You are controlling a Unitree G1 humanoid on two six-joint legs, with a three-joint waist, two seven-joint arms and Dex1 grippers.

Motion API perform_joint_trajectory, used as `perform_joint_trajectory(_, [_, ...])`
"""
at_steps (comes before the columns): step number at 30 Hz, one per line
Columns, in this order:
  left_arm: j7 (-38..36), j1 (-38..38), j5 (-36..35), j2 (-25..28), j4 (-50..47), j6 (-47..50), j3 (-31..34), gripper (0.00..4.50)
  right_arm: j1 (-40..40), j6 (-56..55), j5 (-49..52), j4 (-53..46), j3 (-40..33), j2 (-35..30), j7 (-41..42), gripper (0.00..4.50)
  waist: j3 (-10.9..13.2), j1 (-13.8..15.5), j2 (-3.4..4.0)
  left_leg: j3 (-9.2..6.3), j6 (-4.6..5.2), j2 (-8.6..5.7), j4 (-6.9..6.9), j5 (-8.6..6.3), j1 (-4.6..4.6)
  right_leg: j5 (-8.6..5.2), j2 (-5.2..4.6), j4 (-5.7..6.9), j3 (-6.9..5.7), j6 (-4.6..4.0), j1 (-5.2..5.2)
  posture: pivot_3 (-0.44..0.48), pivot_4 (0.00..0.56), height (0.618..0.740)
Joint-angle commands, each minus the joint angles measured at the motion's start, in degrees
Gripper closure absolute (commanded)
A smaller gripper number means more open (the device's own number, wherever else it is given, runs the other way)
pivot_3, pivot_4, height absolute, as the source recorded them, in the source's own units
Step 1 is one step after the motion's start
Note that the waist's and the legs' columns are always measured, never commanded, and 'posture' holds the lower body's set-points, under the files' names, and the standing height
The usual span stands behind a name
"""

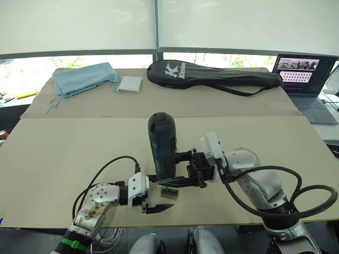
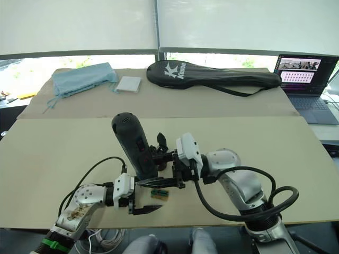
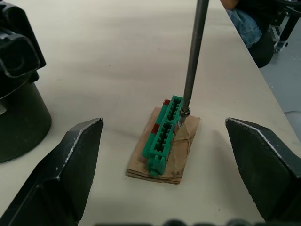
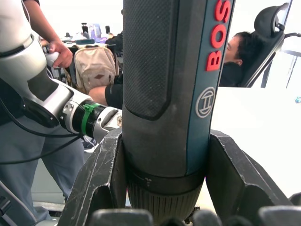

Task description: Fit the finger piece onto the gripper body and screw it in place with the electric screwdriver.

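Observation:
The electric screwdriver (image 1: 162,140) stands upright over the near middle of the table, a thick black cylinder with red lettering (image 4: 220,33). My right gripper (image 4: 164,136) is shut around its lower body. Its thin metal bit (image 3: 195,52) comes down onto a small green-and-tan block (image 3: 164,134). My left gripper (image 3: 163,123) is open, one finger on each side of that block, touching neither block nor bit. A black mechanism with a round base (image 3: 19,117), apparently the gripper body, stands just beyond the block; a pointed black tip (image 2: 161,140) shows behind the screwdriver. That tip is apparently the finger piece, standing on the gripper body.
A long black racket bag (image 1: 212,74), a blue cloth (image 1: 85,78) and a white pad (image 1: 130,84) lie on the far table. A laptop (image 1: 307,79) sits at the far right. A person's hand (image 4: 61,52) and a seated person (image 4: 237,52) are beyond my left arm.

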Motion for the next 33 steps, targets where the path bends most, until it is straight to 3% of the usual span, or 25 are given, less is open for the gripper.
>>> perform_joint_trajectory(1, [-0.6, 0.6, -3.5, 0.9, -2.6, 0.3, 2.9, 0.11, -2.3, -0.2, 3.0, -3.9, -3.1, 0.4, -0.5, 2.59, 0.0, 0.0, -0.01, 0.00, -0.01, -0.01, 0.03, 0.01, -0.07, 0.00, 0.00, 0.03, 0.00, 0.00, -0.09, 0.000, 0.150, 0.740])
perform_joint_trajectory(5, [-1.5, 1.1, -5.3, 2.1, -3.6, 0.2, 4.6, 0.11, -2.7, 0.1, 4.0, -4.3, -3.6, 0.3, -1.0, 2.59, 0.0, 0.1, -0.04, 0.00, -0.01, -0.01, 0.02, 0.01, -0.08, 0.00, 0.00, 0.01, -0.02, 0.00, -0.07, 0.000, 0.150, 0.740])
perform_joint_trajectory(9, [-3.7, 2.8, -11.7, 5.0, -7.5, 2.2, 9.5, 0.11, -3.0, 0.0, 7.4, -5.1, -6.3, 0.6, -1.4, 2.59, 0.1, -0.1, -0.12, 0.00, -0.01, -0.02, 0.02, 0.01, -0.08, 0.00, 0.00, -0.01, -0.02, 0.00, -0.08, 0.000, 0.150, 0.740])
perform_joint_trajectory(20, [0.4, 5.6, -22.9, 8.5, -16.5, 13.6, 19.6, 0.11, -4.4, 3.9, 14.4, -9.4, -11.1, -1.9, -4.1, 2.59, 0.1, -0.2, -0.11, 0.01, -0.06, -0.02, 0.02, 0.02, -0.07, 0.00, 0.05, 0.00, -0.05, 0.00, -0.06, 0.000, 0.150, 0.740])
perform_joint_trajectory(27, [4.6, 4.7, -14.1, 7.3, -8.7, 11.2, 18.7, 0.11, -5.5, 5.6, 17.1, -10.1, -13.6, -4.1, -5.1, 2.59, 0.1, -0.1, -0.11, 0.01, -0.11, -0.03, 0.01, 0.06, -0.05, 0.00, 0.09, 0.00, -0.10, 0.00, -0.02, 0.000, 0.150, 0.740])
perform_joint_trajectory(33, [9.2, 0.6, -5.0, 1.2, -0.5, 4.6, 13.5, 0.11, -6.2, 6.1, 17.3, -9.8, -14.4, -4.8, -5.7, 2.59, 0.1, 0.0, -0.13, 0.01, -0.11, -0.08, 0.01, 0.06, -0.06, 0.00, 0.06, -0.01, -0.15, 0.00, -0.01, 0.000, 0.150, 0.740])
